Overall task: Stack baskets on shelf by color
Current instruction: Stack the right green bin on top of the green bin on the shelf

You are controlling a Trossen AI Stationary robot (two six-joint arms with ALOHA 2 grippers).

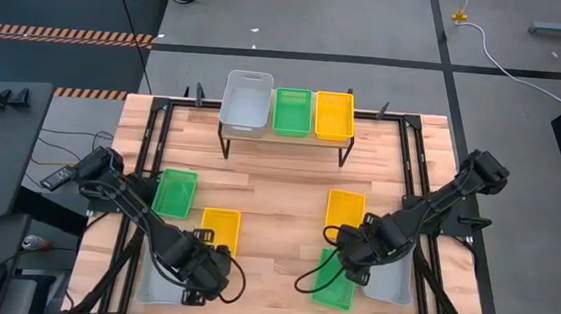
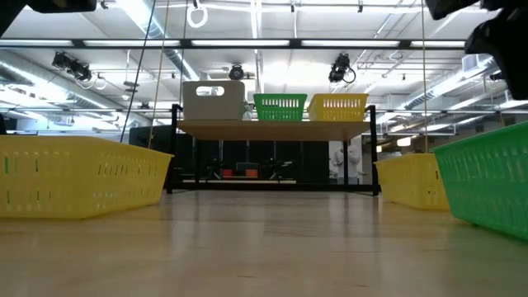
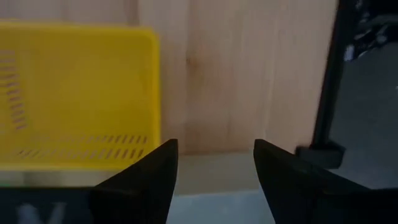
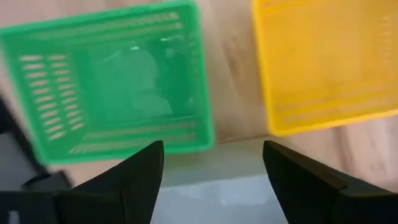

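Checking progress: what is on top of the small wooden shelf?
On the shelf sit a grey perforated plastic basket, a green one and a yellow one; whether each hides nested baskets is unclear.

I'm in a lab or industrial hall. Exposed ceiling ducts (image 2: 177,62), strip lights (image 2: 132,12), grey floor with hazard tape (image 1: 65,33).

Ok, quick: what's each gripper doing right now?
Left gripper: open, holding nothing, above a grey basket.
Right gripper: open, holding nothing, above another grey basket.
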